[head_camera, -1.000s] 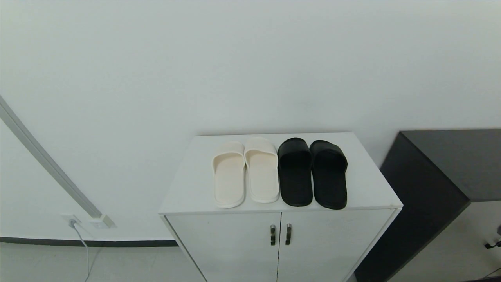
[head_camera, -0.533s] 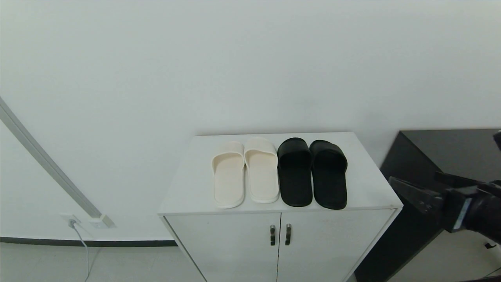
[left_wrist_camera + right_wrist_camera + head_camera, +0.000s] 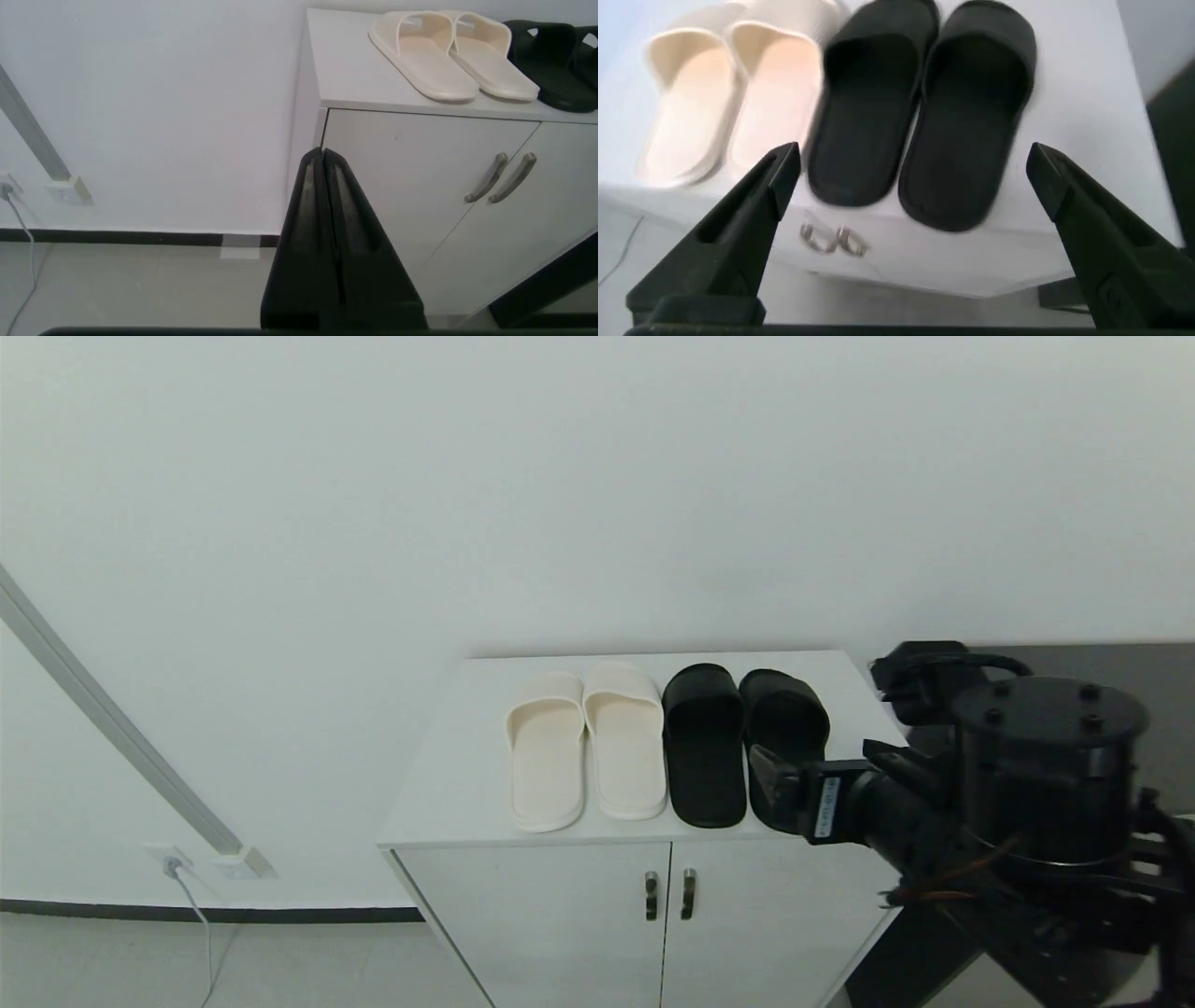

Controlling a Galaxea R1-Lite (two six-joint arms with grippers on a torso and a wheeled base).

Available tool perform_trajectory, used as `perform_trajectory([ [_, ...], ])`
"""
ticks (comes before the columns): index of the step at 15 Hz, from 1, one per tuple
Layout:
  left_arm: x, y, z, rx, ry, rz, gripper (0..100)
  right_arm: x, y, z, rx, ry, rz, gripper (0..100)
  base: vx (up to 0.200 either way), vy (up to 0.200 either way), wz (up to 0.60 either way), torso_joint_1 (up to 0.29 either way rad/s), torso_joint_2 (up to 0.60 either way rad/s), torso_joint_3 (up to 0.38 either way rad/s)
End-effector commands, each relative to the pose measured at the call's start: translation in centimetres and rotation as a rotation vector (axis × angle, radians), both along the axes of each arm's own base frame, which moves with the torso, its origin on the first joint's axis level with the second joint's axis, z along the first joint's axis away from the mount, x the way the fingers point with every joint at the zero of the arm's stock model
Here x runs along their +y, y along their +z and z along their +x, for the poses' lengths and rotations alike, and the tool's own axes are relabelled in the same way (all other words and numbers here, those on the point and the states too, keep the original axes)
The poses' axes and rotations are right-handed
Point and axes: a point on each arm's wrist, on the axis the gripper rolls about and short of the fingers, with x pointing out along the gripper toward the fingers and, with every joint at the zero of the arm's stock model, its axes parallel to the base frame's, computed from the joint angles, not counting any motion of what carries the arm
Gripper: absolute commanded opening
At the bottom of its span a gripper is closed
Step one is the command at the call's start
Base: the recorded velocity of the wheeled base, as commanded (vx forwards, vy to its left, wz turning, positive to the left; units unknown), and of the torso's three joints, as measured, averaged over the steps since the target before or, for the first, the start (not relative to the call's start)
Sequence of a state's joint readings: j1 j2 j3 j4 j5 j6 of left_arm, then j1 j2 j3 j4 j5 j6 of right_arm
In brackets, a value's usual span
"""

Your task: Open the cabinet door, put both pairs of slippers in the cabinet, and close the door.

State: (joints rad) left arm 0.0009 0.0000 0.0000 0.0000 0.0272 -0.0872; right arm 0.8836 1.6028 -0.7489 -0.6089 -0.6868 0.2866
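- The white slippers (image 3: 546,756) and the black slippers (image 3: 705,747) lay side by side on top of the cabinet (image 3: 448,793), whose doors (image 3: 551,933) were closed.
- The right gripper (image 3: 910,163) hung wide open, holding nothing, above the cabinet's front right part.
- The left gripper (image 3: 324,159) was pressed closed and empty, near the cabinet's left side.

right arm (image 3: 1046,775): all matte black, fat cylindrical joint housing, round screws (image 3: 995,716) on its top cap, black cable loop (image 3: 976,659) behind it, thin orange wires (image 3: 934,894) under the wrist, white label strip (image 3: 827,809) with small print on the wrist link. right gripper (image 3: 913,154) and left gripper (image 3: 323,159): black, long wedge-shaped fingers tapering to narrow tips
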Motion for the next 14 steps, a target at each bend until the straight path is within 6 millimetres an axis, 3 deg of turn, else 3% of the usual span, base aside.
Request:
perform_trajectory([
  [1, 0.0, 0.0, 0.0, 0.000, 0.004, 0.000, 0, 2.4, -4.8, 4.5, 0.046, -0.099, -0.054, 100, 0.000, 0.000, 0.00, 0.000, 0.00, 0.000],
  [6, 0.0, 0.0, 0.0, 0.000, 0.004, -0.002, 0, 1.8, -6.4, 7.6, 0.066, -0.183, -0.067, 100, 0.000, 0.000, 0.00, 0.000, 0.00, 0.000],
  [8, 0.0, 0.0, 0.0, 0.000, 0.004, -0.005, 0, 2.6, -7.3, 9.4, 0.058, -0.201, -0.057, 100, 0.000, 0.000, 0.00, 0.000, 0.00, 0.000],
  [14, 0.0, 0.0, 0.0, -0.002, 0.004, -0.008, 0, 4.7, -7.2, 13.7, 0.004, -0.230, -0.016, 100, 0.000, 0.000, 0.00, 0.000, 0.00, 0.000],
])
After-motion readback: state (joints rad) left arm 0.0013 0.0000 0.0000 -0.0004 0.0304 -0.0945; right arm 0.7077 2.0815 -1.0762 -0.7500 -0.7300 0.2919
